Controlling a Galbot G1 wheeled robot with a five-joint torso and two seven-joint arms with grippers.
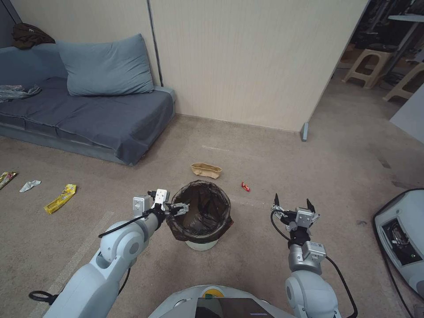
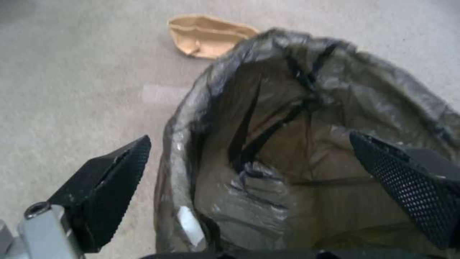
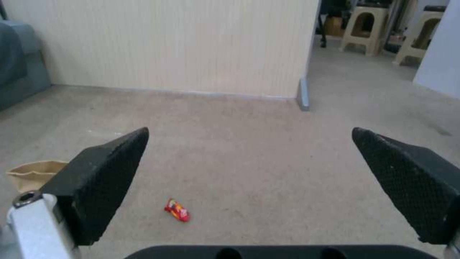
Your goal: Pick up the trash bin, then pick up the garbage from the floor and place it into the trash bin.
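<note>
The trash bin [image 1: 201, 216] is a white bucket lined with a dark bag, standing on the carpet just ahead of me. My left gripper [image 1: 177, 207] is open at its left rim. In the left wrist view the left gripper [image 2: 248, 136] straddles the bag-covered rim [image 2: 179, 144], one finger outside and one over the inside. My right gripper [image 1: 292, 201] hangs open to the bin's right, nothing between its fingers [image 3: 103, 180]. Garbage lies on the floor: a tiny red wrapper [image 1: 245, 187] [image 3: 177, 210], a flattened tan paper piece [image 1: 206, 170] [image 2: 208, 35], a yellow wrapper [image 1: 60, 198] and white tissue [image 1: 29, 185].
A blue-grey sofa [image 1: 88, 110] stands at the far left against a beige partition wall [image 1: 247, 62] that ends at the right. Beige stools [image 1: 371, 66] stand beyond it. A white machine base [image 1: 404, 238] sits at the right edge. Another wrapper [image 1: 6, 179] lies at the left edge.
</note>
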